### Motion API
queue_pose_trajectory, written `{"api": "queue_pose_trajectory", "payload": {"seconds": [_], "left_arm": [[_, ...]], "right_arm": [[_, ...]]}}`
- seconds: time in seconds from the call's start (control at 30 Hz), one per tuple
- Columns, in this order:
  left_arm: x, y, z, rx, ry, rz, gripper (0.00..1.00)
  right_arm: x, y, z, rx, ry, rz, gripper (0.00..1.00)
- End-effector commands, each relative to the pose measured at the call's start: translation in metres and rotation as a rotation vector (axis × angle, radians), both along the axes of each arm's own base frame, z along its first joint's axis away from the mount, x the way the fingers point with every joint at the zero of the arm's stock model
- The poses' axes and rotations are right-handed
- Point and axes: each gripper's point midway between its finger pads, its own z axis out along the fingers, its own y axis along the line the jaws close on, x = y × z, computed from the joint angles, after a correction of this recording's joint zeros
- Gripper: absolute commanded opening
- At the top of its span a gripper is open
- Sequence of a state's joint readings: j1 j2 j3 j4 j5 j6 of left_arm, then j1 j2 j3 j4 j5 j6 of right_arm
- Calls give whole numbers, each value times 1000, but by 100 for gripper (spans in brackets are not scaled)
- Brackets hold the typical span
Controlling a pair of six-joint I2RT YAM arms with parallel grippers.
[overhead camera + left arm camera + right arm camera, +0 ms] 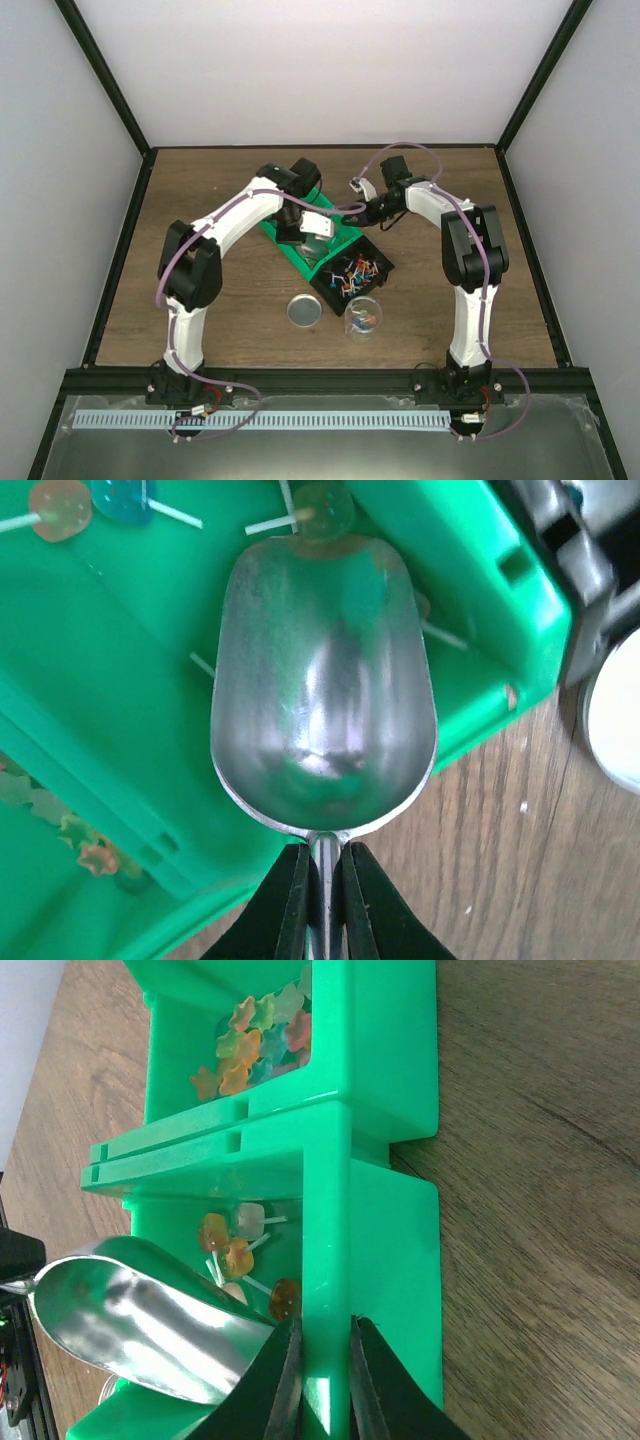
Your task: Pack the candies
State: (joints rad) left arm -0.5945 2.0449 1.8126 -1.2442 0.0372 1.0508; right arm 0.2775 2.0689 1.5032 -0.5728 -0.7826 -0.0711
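The candies (355, 270), tiny and mixed red, blue, orange and white, fill a black bin (378, 258) at the table's middle. A few lie in the clear cup (363, 318) in front of it. My left gripper (300, 225) is shut on the handle of an empty metal scoop (320, 680), seen in the left wrist view (325, 855). The scoop's bowl is held above small lollipops in a green bin (100, 680). My right gripper (322, 1330) is shut on the green bin's side wall (325, 1210). The scoop (140, 1330) shows beside it.
The green bin (290, 248) lies behind and to the left of the black bin. Its far compartment holds star-shaped gummies (255, 1040). A round metal lid (304, 311) lies left of the cup. A black frame and white walls bound the wooden table (200, 300).
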Motion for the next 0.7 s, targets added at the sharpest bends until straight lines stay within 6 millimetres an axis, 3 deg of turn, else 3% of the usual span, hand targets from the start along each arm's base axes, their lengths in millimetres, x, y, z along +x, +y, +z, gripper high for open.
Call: {"api": "queue_pose_trajectory", "payload": {"seconds": [0.0,0.33,0.53,0.67], "left_arm": [[-27,1,-56,120,153,143,4],[-33,-37,-80,0,213,372,4],[-33,-63,-94,-193,293,561,4],[-29,-69,-98,-327,312,639,4]], "right_arm": [[6,-2,0,-37,-31,-43,1],[6,5,1,-33,-27,-52,1],[1,8,0,-29,-19,-45,1],[0,7,0,-31,-19,-45,1]]}}
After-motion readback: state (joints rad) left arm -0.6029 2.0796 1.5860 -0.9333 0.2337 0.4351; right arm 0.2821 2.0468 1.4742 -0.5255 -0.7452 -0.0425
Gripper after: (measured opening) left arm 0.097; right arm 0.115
